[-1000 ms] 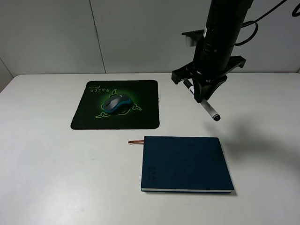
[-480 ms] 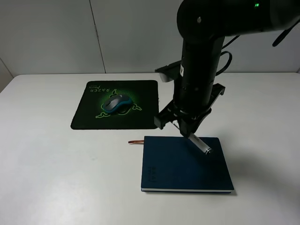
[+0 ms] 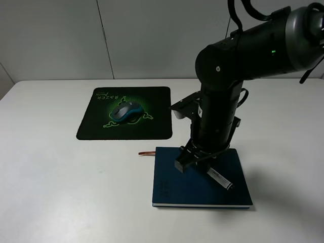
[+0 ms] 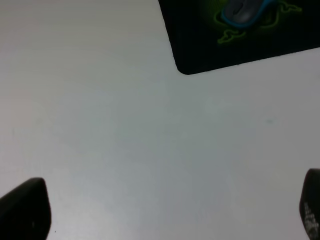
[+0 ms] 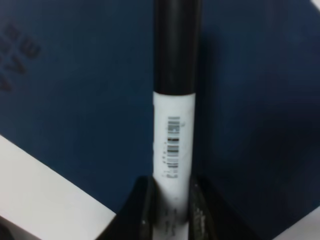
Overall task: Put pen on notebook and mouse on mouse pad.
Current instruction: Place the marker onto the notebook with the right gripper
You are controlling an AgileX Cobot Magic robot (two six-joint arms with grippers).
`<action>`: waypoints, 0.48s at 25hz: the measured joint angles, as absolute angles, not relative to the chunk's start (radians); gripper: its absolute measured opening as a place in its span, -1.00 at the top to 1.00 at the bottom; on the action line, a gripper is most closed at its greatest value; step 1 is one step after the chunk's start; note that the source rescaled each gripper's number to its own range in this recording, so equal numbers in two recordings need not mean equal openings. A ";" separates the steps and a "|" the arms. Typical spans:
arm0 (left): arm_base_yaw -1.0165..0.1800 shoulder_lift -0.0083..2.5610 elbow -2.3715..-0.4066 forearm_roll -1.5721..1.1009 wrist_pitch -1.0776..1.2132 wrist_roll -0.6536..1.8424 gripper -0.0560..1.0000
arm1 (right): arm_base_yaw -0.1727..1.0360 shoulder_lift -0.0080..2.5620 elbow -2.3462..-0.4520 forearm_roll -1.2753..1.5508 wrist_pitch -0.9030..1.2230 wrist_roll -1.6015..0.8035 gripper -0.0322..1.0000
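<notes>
Right arm, black, reaches down over the front-right part of the white tabletop (image 3: 61,177).
- Right tool (image 3: 205,166) is clenched on the slim white pen with black cap and black end (image 3: 221,179). In the wrist view the two black fingers (image 5: 142,212) pinch the white barrel (image 5: 173,135) from either side, small barcode print facing up.
- The pen is tilted, its free black end low over the dark navy-teal hardcover notebook (image 3: 187,185), toward the cover's front-right corner. Whether that end touches the cover I cannot tell.
- The notebook lies flat near the tabletop's front edge, white page edges to the front, a thin reddish-brown ribbon bookmark (image 3: 147,153) sticking out at its back-left corner.

Left tool (image 4: 167,215) is released, its fingertips spread wide over bare tabletop, grasping nothing; it is out of the high view.

The small grey mouse with teal-blue sides (image 3: 125,111) sits on the green logo at the middle of the black rectangular mouse pad (image 3: 96,126), which lies toward the back-left of the tabletop, well apart from the notebook.
</notes>
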State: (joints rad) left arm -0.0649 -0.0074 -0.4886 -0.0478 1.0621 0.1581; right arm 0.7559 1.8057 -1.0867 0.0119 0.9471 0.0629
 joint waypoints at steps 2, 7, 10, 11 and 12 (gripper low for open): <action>-0.065 -0.007 -0.489 -0.048 1.062 0.159 -1.00 | 0.756 1.806 -1.078 0.012 0.929 0.052 0.94; -0.065 -0.007 -0.489 -0.048 1.062 0.159 -1.00 | 0.756 1.805 -1.040 0.031 0.840 0.031 0.94; -0.065 -0.007 -0.489 -0.048 1.062 0.159 -1.00 | 0.756 1.805 -1.030 0.039 0.814 0.026 0.94; -0.065 -0.007 -0.489 -0.048 1.062 0.159 -1.00 | 0.756 1.805 -1.029 0.039 0.807 0.026 0.94; -0.065 -0.007 -0.489 -0.048 1.062 0.159 -1.00 | 0.756 1.805 -1.026 0.039 0.795 0.026 0.94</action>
